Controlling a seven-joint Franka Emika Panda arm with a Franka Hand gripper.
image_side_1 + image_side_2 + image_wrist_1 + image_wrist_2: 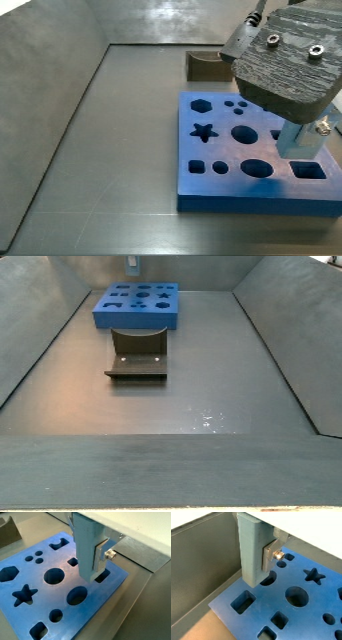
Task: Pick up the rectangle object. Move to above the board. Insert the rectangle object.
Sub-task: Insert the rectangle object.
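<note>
My gripper [91, 558] is shut on the rectangle object [87, 547], a slim pale-blue block held upright. One silver finger [100, 556] presses its side; the other finger is hidden behind it. The block [251, 552] hangs over the board [40, 612], a thick bright-blue slab with star, round and square holes. Its lower end sits just above a rectangular hole [102, 576] near the board's edge. In a side view the gripper [297, 128] and block [297, 140] stand over the board [221, 185] at its right side. Whether the block touches the board I cannot tell.
The dark fixture [207, 67] stands on the floor beyond the board, and between the board [134, 318] and the camera as the fixture [138, 358] in a side view. Grey metal walls [54, 110] enclose the floor; one wall [198, 567] runs close along the board's edge.
</note>
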